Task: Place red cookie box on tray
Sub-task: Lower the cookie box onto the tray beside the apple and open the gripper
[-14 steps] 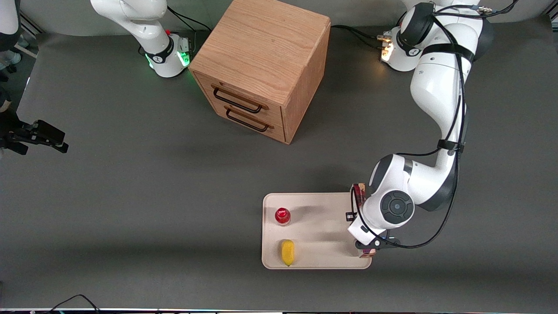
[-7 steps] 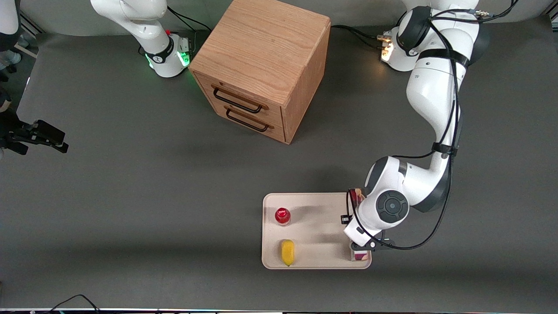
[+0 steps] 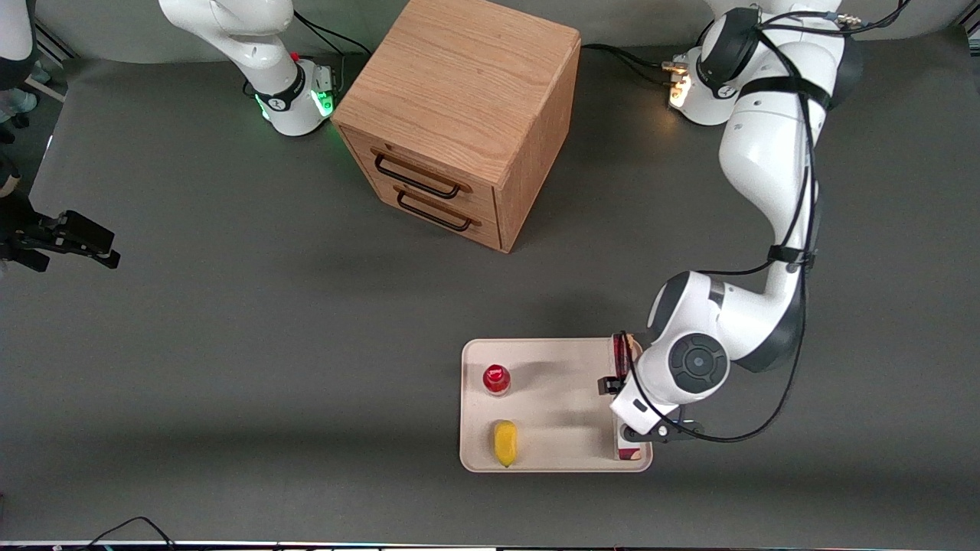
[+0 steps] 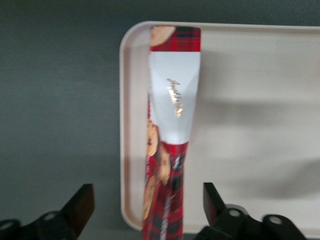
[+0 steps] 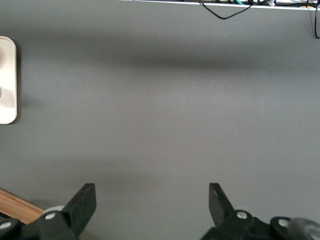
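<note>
Broadly, the dark grey counter (image 3: 230, 329) lies bare all round the flat cream-white rectangular tray (image 3: 559, 360), with wide room on every side of it and most of all toward the parked arm's end. One oak-wood two-drawer cabinet (image 3: 459, 115) stands well apart from the tray, farther from the front camera. The tray is the single one on the counter, and its middle is open between the things along its two short edges. The one long, narrow dark-red cookie box (image 4: 170, 140) with a white patch lies inside the tray, just beside the rim of the short edge toward the working arm's end, running along that edge nearly from corner to corner; in the front view only its ends (image 3: 621, 353) show past the arm. Near the tray's edge toward the parked arm's end sit one yellow oblong fruit-like piece (image 3: 504, 442) and one small red-capped bottle (image 3: 496, 378), apart from each other, the bottle farther from the front camera. The left gripper (image 4: 149, 210) hangs above the box, its two black fingers (image 4: 82, 205) spread wide and clear of the carton on both sides. Against half a second ago, the arm's wrist has shifted slightly toward the working arm's end, while box, bottle and yellow piece lie as they did.
</note>
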